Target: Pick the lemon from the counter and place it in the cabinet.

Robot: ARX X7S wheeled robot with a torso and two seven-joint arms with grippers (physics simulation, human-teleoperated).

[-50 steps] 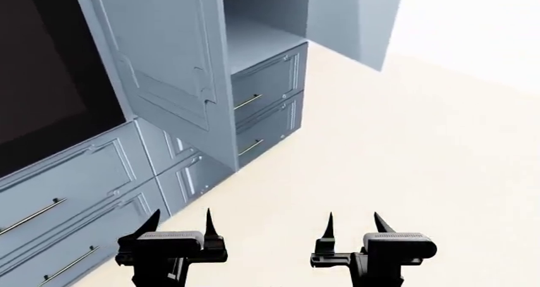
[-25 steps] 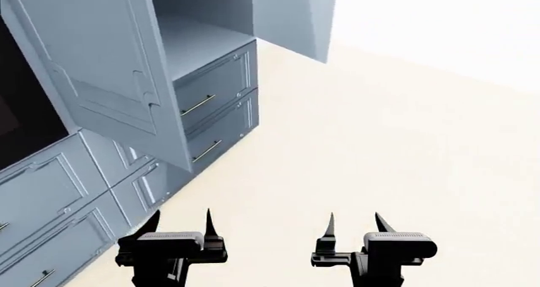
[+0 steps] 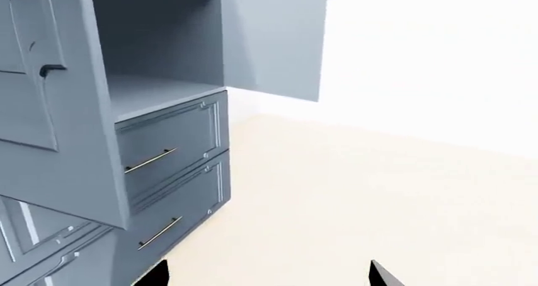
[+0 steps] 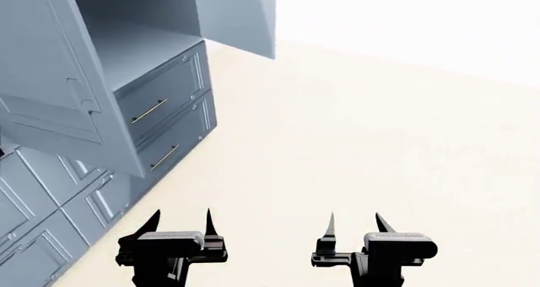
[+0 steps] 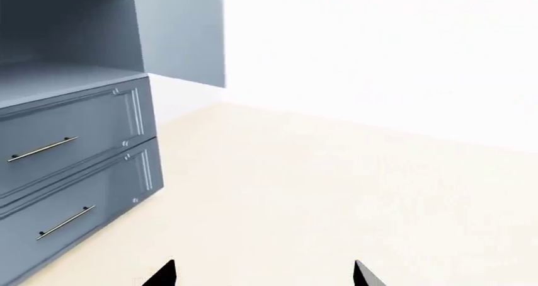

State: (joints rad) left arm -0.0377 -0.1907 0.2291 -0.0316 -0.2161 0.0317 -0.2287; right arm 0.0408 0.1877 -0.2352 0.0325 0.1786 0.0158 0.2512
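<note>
The lemon is out of view in every frame. The pale blue-grey cabinet (image 4: 143, 47) stands at the left with both doors swung wide, and its bare shelf (image 3: 160, 91) holds nothing. Its shelf edge also shows in the right wrist view (image 5: 50, 78). The cream-white floor (image 4: 337, 141) spreads ahead and to the right. My left gripper (image 4: 182, 215) and right gripper (image 4: 353, 216) hang low at the near edge, both open and empty. Only their fingertips show in the wrist views, left gripper (image 3: 267, 273) and right gripper (image 5: 262, 270).
Two drawers with brass bar handles (image 4: 156, 110) sit under the cabinet shelf. The left door (image 4: 50, 78) juts out toward me, and the right door (image 4: 240, 15) stands out at the far side. More panelled fronts (image 4: 50, 217) run along the lower left.
The head view has swung right: the cabinet slid toward the left edge and the dark black-framed panel left the picture. Both grippers keep the same open pose.
</note>
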